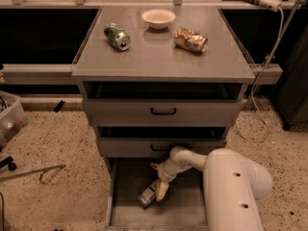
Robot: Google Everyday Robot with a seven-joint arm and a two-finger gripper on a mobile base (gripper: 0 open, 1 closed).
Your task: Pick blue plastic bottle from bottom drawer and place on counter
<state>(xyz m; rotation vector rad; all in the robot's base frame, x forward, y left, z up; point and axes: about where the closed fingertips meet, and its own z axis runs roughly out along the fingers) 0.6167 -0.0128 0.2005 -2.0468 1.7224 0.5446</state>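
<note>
The blue plastic bottle (148, 195) lies on its side on the floor of the open bottom drawer (129, 214), left of middle. My gripper (160, 187) reaches down into the drawer from the right, its fingertips right at the bottle's upper right end. The white arm fills the lower right of the view. The counter (159, 57) is the grey top above the drawers.
On the counter lie a green soda can (117, 36) at the left, a white bowl (158, 18) at the back and a dented orange-gold can (190, 39) at the right. Two closed drawers with black handles (163, 111) sit above the open one. A cable hangs at the right.
</note>
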